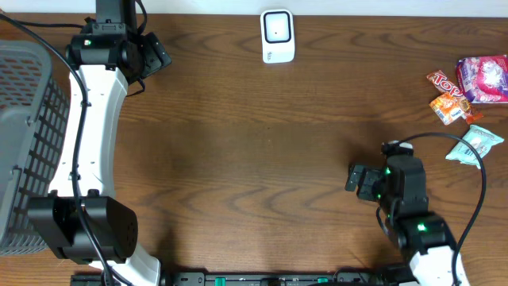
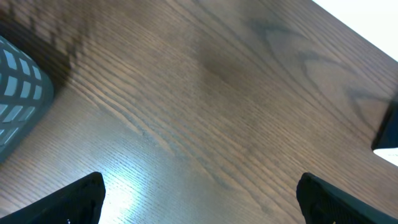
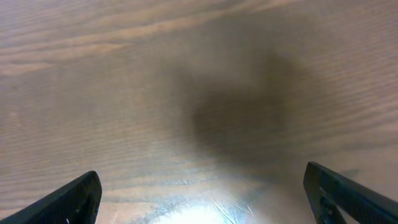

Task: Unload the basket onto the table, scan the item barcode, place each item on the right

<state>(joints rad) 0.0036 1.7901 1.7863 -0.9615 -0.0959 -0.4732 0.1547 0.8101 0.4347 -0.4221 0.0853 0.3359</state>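
Several snack packets lie at the right edge of the table in the overhead view: a pink bag (image 1: 484,78), a red wrapper (image 1: 443,83), an orange packet (image 1: 448,108) and a teal packet (image 1: 475,144). No barcode shows on any of them. A white scanner (image 1: 278,36) stands at the back centre. My left gripper (image 1: 159,56) (image 2: 199,193) is open at the back left over bare wood, left of the scanner. My right gripper (image 1: 355,179) (image 3: 199,193) is open at the front right, left of the packets, with only tabletop between its fingers.
A grey mesh basket (image 1: 24,143) fills the left edge of the table, and its corner (image 2: 18,93) shows in the left wrist view. A dark edge of something (image 2: 388,130) cuts into that view's right side. The right arm's cable (image 1: 476,171) loops near the teal packet.
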